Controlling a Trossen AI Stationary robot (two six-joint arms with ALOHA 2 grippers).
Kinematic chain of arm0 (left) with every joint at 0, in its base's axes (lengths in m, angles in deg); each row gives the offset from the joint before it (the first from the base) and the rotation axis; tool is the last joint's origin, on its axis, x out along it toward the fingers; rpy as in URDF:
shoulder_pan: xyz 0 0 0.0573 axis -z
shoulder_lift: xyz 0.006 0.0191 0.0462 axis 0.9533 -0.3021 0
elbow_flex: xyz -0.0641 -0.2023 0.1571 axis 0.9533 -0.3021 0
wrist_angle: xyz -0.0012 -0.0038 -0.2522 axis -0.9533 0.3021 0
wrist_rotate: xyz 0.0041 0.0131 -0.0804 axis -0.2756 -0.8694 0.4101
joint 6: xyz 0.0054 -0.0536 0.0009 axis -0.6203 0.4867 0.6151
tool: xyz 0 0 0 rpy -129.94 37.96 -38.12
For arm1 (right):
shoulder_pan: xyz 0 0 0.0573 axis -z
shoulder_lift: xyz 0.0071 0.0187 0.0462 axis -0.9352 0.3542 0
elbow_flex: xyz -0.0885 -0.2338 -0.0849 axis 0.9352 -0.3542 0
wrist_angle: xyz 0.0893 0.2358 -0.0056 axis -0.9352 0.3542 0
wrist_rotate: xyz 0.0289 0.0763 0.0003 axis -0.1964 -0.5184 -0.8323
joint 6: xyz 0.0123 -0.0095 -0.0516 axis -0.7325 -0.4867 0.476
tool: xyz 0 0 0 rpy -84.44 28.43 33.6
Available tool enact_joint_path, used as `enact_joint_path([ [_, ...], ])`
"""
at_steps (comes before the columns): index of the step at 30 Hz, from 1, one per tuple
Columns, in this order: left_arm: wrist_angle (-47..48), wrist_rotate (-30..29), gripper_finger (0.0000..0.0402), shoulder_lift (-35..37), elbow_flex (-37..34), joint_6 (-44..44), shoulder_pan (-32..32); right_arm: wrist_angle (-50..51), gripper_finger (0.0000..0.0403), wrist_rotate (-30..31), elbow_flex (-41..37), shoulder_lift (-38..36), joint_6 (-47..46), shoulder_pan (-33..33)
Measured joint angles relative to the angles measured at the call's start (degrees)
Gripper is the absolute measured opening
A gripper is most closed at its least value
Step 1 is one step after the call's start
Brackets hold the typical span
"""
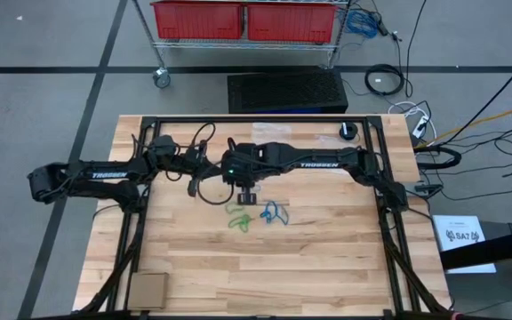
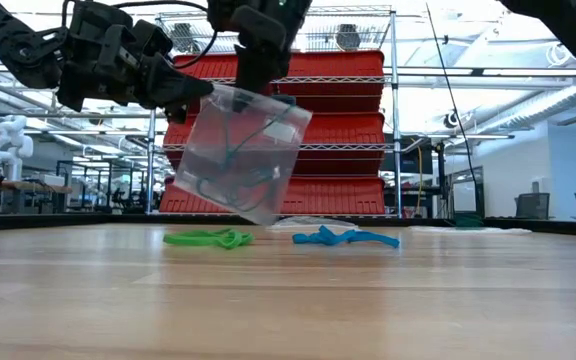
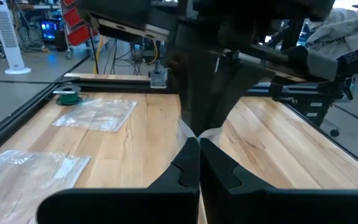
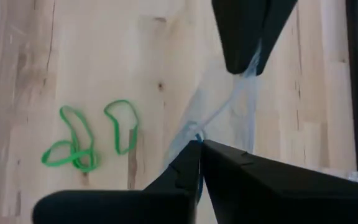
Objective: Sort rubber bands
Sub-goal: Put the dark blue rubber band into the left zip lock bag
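Rubber bands (image 1: 256,215) below right gripper (image 1: 248,197), bag (image 2: 238,150) aloft

You have a pale, light-brown wooden desk (image 1: 327,258) with darker grain streaks and small knots, framed by black rails. At the centre of the high view lie bright green rubber bands (image 1: 237,218) and, to their right, blue rubber bands (image 1: 275,212); in the low view the green ones (image 2: 208,238) sit left of the blue ones (image 2: 346,237). A clear plastic bag (image 2: 240,153) at upper centre of the low view shows dark greenish loops inside. Both arms are black with white lettering; the left hand (image 3: 199,142) and right hand (image 4: 201,144) are black. Red bins (image 1: 245,20) fill the top of the high view, above a grey floor with dark lines. A tan cardboard square (image 1: 148,290) sits lower left.
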Motion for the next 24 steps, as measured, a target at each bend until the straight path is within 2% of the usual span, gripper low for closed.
enact_joint_path([
  [9,0.0,0.0,0.0001,0.0,0.0,0.0,0.0,-0.1,0.0109,-1.5,0.0,-0.4,-1.9,0.8],
  [14,0.2,0.0,0.0001,0.0,0.0,0.0,0.0,0.6,0.015,-1.5,0.1,-3.0,-1.9,0.8],
  [20,0.4,-0.5,0.0001,0.0,0.0,-0.2,0.0,2.7,0.0159,-1.2,0.1,-8.1,-2.9,1.3],
  [24,1.8,-5.6,0.0001,0.0,0.0,-1.6,0.0,7.8,0.0133,-1.2,0.1,-12.3,-6.1,2.3],
])
